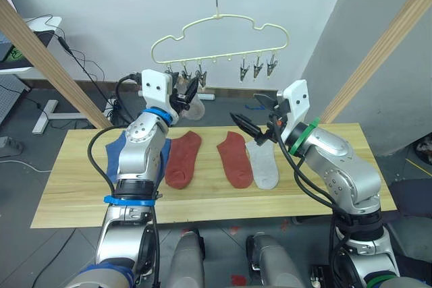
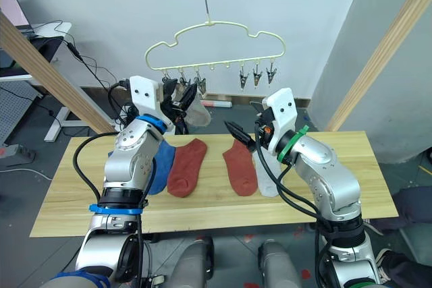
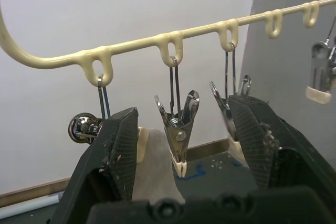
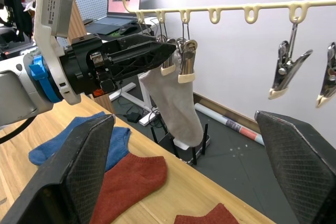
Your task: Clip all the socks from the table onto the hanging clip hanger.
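Hanger: while it dangles from the wooden pole, the thin pale-cream wire clip hanger (image 1: 219, 42) with the cloud-shaped top carries its small grey metal clips (image 1: 256, 67) in a row, three at the left, three at the right.
Hung sock: one light grey ankle sock (image 4: 173, 100) droops from a left-end clip, it's up!
Table socks: on the long light wooden plank table (image 1: 337, 193) lie two blue socks (image 4: 79, 142) overlapping at the left, two rust-red socks (image 1: 183, 158) in the middle, and a second light grey sock (image 1: 264, 164) just beside the right red one.
Left gripper: the left gripper (image 3: 181, 135) is raised to the left clips, its black fingers (image 3: 118, 150) apart on either side of a clip, the hung sock just behind.
Right gripper: the right gripper (image 1: 260, 118) hovers above the table's grey sock, fingers spread wide, holding nothing.
Progress: I'd call it one on, five to go.
Risk: the clip's bite on the hung sock looks shallow, so a fingertip brushing it could pull the sock loose.
Risk two: the hanger hangs free by its hook, so any nudge may swing it and spoil the aim at the next clip.
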You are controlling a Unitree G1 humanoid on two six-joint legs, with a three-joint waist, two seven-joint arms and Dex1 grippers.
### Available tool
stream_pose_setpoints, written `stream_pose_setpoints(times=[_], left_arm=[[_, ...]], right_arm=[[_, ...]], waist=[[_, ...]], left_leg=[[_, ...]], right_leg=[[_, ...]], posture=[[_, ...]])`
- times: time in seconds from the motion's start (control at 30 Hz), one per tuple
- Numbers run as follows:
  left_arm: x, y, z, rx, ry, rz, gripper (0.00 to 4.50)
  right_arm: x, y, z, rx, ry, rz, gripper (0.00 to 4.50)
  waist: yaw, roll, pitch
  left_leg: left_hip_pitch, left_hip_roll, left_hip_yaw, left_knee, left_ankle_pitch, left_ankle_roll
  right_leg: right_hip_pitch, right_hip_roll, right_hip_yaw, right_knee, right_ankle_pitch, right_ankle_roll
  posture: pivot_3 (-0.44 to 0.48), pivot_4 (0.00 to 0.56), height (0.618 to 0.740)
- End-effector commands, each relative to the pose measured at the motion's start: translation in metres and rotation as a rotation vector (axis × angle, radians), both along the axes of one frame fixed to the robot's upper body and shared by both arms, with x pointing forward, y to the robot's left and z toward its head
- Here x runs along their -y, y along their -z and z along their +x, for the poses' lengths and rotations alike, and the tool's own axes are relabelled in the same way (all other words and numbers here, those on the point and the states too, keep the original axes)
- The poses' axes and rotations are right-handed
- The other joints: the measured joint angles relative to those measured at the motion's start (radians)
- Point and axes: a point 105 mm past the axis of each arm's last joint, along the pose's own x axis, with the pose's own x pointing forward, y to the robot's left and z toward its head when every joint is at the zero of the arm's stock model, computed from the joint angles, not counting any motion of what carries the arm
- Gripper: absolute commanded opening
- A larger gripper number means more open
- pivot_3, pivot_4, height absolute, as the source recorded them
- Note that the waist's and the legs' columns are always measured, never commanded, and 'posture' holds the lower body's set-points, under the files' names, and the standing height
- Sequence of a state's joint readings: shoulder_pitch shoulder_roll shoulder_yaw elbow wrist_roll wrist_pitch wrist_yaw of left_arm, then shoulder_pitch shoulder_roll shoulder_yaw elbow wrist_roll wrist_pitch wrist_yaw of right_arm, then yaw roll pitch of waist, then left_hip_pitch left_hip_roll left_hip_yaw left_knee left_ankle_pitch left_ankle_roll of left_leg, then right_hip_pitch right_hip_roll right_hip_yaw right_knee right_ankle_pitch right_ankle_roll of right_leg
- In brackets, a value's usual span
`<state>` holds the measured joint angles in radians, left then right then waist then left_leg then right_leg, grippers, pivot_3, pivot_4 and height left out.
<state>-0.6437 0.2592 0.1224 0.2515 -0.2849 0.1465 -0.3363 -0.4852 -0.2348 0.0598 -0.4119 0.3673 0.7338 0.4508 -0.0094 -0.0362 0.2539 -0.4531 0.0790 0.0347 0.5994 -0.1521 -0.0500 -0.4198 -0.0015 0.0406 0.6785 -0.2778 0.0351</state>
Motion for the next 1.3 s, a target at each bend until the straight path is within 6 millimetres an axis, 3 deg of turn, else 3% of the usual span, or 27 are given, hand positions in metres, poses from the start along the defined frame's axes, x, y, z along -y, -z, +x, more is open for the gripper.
stream_pose_setpoints(times=[0.03,0.17,0.83,1.3], left_arm=[[-0.0016,-0.0177,-0.0005,0.071,-0.014,0.006,2.83],[-0.0041,-0.0169,-0.0005,0.074,-0.026,0.017,1.85],[-0.0049,-0.0252,0.0056,0.123,-0.064,0.056,1.85],[-0.0054,-0.0205,0.0062,0.126,-0.091,0.101,1.85]], right_arm=[[0.0013,-0.0161,-0.0049,0.064,-0.006,0.020,4.50],[0.0013,-0.0163,-0.0051,0.060,-0.006,0.025,4.50],[0.0000,-0.0165,-0.0046,0.055,-0.009,0.018,4.50],[-0.0020,-0.0191,-0.0070,0.055,-0.018,0.035,4.50]], waist=[[0.000,0.000,0.000],[-0.002,0.000,0.000],[-0.013,0.000,0.000],[-0.017,0.000,0.000]], left_leg=[[0.000,0.000,0.000,0.000,0.000,0.000],[0.000,0.000,0.000,0.000,0.000,0.000],[0.000,0.000,0.000,0.000,0.000,0.000],[0.000,0.000,0.000,0.000,0.000,0.000]], right_leg=[[0.000,0.000,0.000,0.000,0.000,0.000],[0.000,0.000,0.000,0.000,0.000,0.000],[0.000,0.000,0.000,0.000,0.000,0.000],[0.000,0.000,0.000,0.001,0.000,0.000]], posture=[[-0.017,0.256,0.740],[-0.017,0.256,0.740],[-0.017,0.256,0.740],[-0.023,0.260,0.740]])
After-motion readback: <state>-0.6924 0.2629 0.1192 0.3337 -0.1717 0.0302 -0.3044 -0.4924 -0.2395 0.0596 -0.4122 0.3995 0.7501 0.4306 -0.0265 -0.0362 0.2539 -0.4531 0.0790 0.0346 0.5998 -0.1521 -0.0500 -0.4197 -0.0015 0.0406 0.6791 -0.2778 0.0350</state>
